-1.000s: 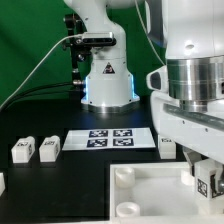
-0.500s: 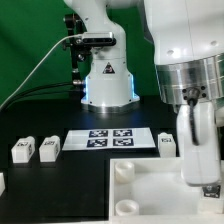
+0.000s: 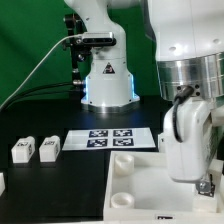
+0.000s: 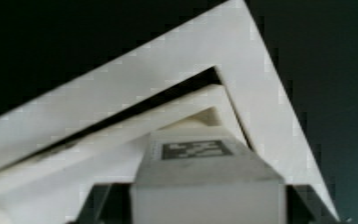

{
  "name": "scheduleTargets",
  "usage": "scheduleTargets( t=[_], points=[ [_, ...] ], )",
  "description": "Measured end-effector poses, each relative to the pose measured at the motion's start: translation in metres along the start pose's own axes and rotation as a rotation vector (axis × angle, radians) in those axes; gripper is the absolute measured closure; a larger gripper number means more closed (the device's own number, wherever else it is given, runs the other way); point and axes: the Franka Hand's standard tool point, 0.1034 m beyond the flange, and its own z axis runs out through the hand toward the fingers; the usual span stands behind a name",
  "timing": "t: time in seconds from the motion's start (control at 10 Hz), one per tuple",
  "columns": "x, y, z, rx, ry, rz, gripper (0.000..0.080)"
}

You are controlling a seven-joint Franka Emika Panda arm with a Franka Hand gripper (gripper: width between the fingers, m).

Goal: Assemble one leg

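My gripper (image 3: pixel 203 187) is shut on a leg (image 4: pixel 202 178), a chunky white block with a black-and-white tag, held between the two dark fingers (image 4: pixel 101 205). It hangs over the near right part of the large white panel (image 3: pixel 150 190). In the wrist view the panel's corner (image 4: pixel 247 70) shows as a white wedge just beyond the held leg. Two more legs (image 3: pixel 22 150) (image 3: pixel 48 148) stand side by side on the black table at the exterior view's left. Part of another white piece (image 3: pixel 2 183) shows at the left edge.
The marker board (image 3: pixel 108 138) lies flat behind the panel, in front of the robot base (image 3: pixel 106 80). Round sockets (image 3: pixel 122 163) show at the panel's left corners. The wide wrist body (image 3: pixel 190 130) hides the table at the exterior view's right.
The wrist has turned in place over the panel, still holding the leg. It now hides the tagged white piece that stood right of the marker board.
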Motion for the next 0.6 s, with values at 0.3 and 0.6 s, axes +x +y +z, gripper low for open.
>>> scheduleTargets(
  t=[0.3,0.6],
  points=[
    [0.000,0.008,0.005,0.002,0.005,-0.010,0.0319],
    [-0.004,0.022,-0.007,0.012,-0.005,-0.040,0.0160]
  ],
)
